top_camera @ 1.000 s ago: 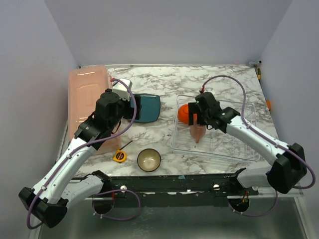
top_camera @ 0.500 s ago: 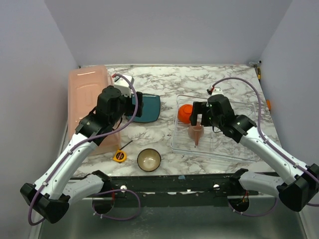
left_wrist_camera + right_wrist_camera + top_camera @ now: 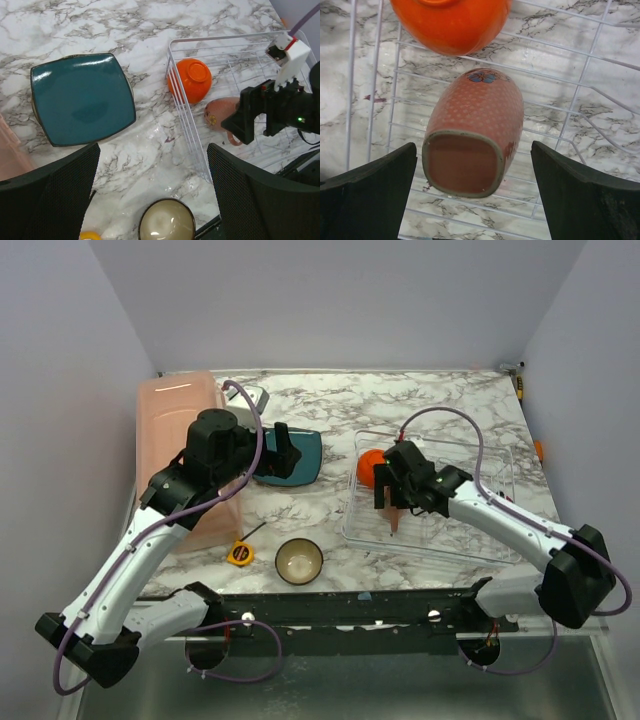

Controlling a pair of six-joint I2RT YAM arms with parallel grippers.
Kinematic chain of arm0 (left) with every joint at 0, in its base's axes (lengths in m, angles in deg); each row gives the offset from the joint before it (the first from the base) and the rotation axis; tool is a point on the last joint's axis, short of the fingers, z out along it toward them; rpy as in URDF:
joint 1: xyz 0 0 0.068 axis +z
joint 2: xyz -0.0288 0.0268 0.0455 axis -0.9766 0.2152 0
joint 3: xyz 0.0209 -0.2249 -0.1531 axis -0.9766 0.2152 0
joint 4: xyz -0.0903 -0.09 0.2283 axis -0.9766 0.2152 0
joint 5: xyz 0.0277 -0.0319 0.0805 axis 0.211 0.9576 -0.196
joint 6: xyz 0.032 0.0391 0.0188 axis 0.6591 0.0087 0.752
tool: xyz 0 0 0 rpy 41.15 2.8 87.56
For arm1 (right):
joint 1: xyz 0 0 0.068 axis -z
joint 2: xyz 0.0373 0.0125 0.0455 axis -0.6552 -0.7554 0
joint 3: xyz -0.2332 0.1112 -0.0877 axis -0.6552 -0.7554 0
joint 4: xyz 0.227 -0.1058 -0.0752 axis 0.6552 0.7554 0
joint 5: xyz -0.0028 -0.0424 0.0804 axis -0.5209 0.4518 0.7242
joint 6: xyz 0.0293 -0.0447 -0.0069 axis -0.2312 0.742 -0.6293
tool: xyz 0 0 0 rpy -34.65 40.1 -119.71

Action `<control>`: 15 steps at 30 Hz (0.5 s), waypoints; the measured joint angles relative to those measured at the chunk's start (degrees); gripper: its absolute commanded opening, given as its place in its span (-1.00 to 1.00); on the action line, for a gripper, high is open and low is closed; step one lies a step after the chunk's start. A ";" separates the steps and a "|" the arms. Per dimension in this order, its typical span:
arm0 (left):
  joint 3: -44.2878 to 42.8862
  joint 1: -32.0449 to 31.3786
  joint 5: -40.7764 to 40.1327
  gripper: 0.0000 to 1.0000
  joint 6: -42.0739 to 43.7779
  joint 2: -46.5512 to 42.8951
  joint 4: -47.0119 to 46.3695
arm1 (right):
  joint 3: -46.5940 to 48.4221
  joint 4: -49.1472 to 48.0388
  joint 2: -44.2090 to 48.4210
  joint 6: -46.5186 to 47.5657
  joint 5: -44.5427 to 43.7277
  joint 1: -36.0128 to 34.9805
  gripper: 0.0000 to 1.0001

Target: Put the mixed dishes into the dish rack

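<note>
One orange bowl (image 3: pixel 192 79), one brown bowl (image 3: pixel 299 560), one mug (image 3: pixel 470 140), one plate (image 3: pixel 82 97), left hand (image 3: pixel 284 448), right hand (image 3: pixel 391 492) released

A white marble-patterned table (image 3: pixel 340 405) with grey veins is enclosed by plain pale walls (image 3: pixel 330 300) at the back and on both sides. A long salmon-pink plastic tub (image 3: pixel 165 430) is laid lengthwise along the table's left edge. A small yellow tape measure (image 3: pixel 239 553) is set flat on the marble near the tub's near end, with a thin dark strap (image 3: pixel 255 530) stretched out from it. A small dark object (image 3: pixel 518 387) is seen at the far right corner and a small orange item (image 3: pixel 539 450) at the right edge; neither can be identified.
</note>
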 measured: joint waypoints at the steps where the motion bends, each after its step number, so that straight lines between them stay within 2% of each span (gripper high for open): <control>1: -0.20 0.00 0.20 0.76 -0.15 0.00 0.48 | 0.00 0.02 -1.20 -0.24 -0.70 -0.33 0.86; 4: -2.14 0.00 0.02 0.76 0.04 0.33 2.12 | 0.00 0.11 -4.66 -0.90 -2.69 -0.98 0.68; 8: -2.56 0.00 -2.19 0.76 1.77 0.04 1.29 | -0.07 -0.33 -5.75 -1.29 -3.76 -0.98 0.26; 12: 1.46 0.00 -5.44 0.74 4.07 -0.44 -1.14 | -0.20 -1.55 -5.73 -1.29 -4.09 -0.98 -0.23; 15: 4.61 0.00 -6.67 0.74 5.20 -0.37 -1.73 | -0.20 -2.32 -6.10 -1.40 -4.33 -0.98 -0.47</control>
